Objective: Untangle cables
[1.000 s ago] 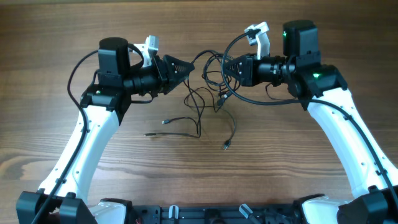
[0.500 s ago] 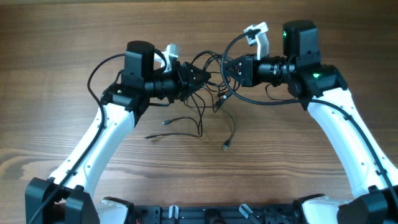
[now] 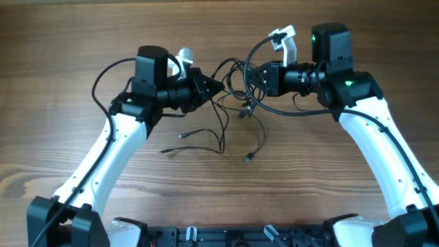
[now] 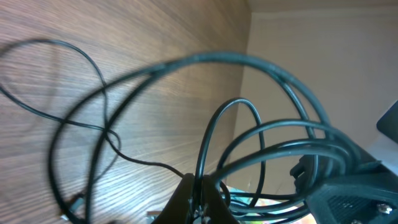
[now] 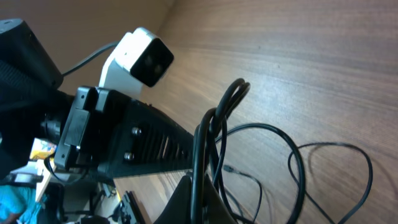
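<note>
1. Overhead shows my left end effector (image 3: 217, 86) and right end effector (image 3: 250, 74) pointing at each other over the far middle of the counter (image 3: 62, 41). They are near but apart, with the cables (image 3: 230, 103) bunched between them.
2. On the left wrist view, the left end effector (image 4: 198, 186) is pinched closed. Its tips meet on a thin dark strand of the cables (image 4: 249, 59) that loops up out of the nip.
3. On the right wrist view, the right end effector (image 5: 200, 182) is likewise clamped closed, on a thicker bundle of the cables (image 5: 206, 142) that rises and folds over tightly at the top.
4. Below the held bunch, thin strands trail across the wood toward the arm bases. One loose plug end (image 3: 248, 159) lies flat, well clear of both arms.
5. Both wrist views cut the fingers off at the bottom edge, so I see only their tips.
6. Left wrist footage is blurred, and I cannot count the strands or tell which loop belongs to which cable.
7. From overhead the dark fingertips merge with the dark wires, so the grips cannot be read there.
</note>
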You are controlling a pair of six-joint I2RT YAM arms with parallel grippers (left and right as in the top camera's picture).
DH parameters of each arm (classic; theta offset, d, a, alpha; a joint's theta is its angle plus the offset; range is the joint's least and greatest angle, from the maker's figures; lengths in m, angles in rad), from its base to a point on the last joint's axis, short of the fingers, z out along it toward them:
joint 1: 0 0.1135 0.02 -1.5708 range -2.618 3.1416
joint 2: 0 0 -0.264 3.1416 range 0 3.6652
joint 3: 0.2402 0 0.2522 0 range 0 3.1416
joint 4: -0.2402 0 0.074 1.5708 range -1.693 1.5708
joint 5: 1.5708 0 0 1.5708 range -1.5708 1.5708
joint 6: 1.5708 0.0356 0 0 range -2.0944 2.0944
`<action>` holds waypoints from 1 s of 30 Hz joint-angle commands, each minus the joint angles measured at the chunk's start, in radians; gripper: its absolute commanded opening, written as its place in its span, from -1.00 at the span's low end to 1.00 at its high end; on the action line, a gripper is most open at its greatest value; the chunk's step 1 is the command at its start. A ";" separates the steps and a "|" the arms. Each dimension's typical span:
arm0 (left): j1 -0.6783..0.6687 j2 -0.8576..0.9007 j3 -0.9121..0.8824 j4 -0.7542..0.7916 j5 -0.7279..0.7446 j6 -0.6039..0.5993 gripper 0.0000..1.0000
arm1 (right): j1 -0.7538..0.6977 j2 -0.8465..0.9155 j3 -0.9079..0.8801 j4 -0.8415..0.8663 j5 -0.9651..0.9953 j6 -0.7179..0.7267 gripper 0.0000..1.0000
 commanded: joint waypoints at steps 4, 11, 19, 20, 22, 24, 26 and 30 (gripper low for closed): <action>0.227 0.007 0.003 -0.071 -0.068 0.153 -0.92 | -0.002 -0.002 0.005 -0.179 0.093 -0.157 -0.91; 0.348 0.007 0.003 -0.068 0.014 0.154 -0.92 | 0.001 -0.002 0.005 -0.335 -0.313 -0.618 -0.91; 0.329 0.007 0.003 -0.166 0.089 0.198 -0.70 | 0.001 -0.002 0.005 -0.289 0.053 -0.415 -0.91; 0.306 0.007 0.003 -0.198 0.148 0.206 -0.38 | 0.001 -0.002 0.005 -0.274 0.053 -0.414 -0.91; 0.216 0.007 0.003 -0.206 0.294 0.250 0.03 | 0.001 -0.002 0.005 -0.197 0.061 -0.323 -0.91; 0.157 0.008 0.003 -0.194 0.284 0.249 0.04 | 0.001 -0.002 0.005 -0.148 0.054 -0.264 -0.91; 0.090 0.012 0.003 -0.172 0.215 0.203 0.02 | 0.001 -0.002 0.005 -0.134 0.013 -0.257 -0.91; 0.013 0.013 0.003 -0.092 0.109 0.117 0.00 | 0.001 -0.002 0.005 -0.139 0.009 -0.257 -0.92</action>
